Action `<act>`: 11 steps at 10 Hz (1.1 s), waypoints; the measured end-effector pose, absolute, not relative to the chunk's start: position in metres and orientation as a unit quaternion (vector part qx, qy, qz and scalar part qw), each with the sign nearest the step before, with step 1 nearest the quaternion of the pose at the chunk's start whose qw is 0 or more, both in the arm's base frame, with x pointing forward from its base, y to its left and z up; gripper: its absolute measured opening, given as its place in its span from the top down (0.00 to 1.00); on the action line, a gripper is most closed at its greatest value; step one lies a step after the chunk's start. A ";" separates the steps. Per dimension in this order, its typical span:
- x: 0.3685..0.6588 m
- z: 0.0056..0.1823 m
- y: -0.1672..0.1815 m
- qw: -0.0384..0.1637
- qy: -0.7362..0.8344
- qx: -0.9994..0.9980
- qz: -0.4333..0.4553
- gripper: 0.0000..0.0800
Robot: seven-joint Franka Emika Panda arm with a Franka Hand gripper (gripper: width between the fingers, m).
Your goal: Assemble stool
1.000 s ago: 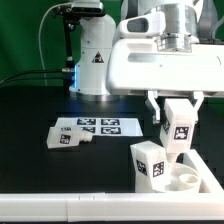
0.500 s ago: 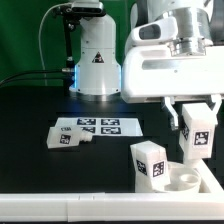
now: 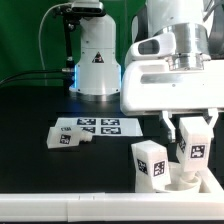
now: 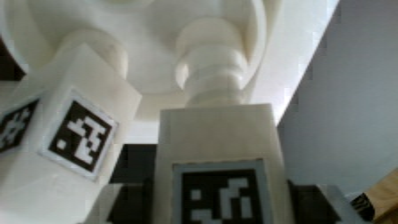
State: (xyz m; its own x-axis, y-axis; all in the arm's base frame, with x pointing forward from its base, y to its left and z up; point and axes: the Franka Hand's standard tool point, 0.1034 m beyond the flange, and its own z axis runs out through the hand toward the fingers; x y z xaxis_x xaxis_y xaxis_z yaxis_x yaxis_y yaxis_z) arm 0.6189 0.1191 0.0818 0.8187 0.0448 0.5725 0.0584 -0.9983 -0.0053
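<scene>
Well left of the seat, one loose leg lies on the counter, not yet fitted. An upright leg stands at the seat's left edge, seemingly socketed. The fingers clamp a second leg just above the seat. Clearance beside the upright leg looks tight, and a white rail borders the seat's near side.

We see the Panda arm's white base standing at the back, while on the exterior view's right the arm comes in from the top edge with its broad wrist level and the gripper pointing down at a slant. The two fingers are tilted. The jaws stand partly apart, clamped on either side of an upright stool leg.
</scene>
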 end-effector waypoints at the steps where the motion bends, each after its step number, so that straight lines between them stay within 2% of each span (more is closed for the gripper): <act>1: 0.619 0.078 0.119 0.010 -0.027 -0.954 -0.299 0.58; 8: 0.610 0.075 0.118 0.008 -0.024 -0.949 -0.314 0.58; 11: 0.604 0.063 0.116 0.006 -0.024 -0.954 -0.300 0.58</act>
State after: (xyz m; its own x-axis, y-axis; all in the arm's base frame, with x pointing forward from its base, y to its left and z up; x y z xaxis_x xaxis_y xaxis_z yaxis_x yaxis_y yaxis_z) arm 0.6039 0.1165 0.0626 0.8190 0.0429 0.5721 0.0498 -0.9988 0.0036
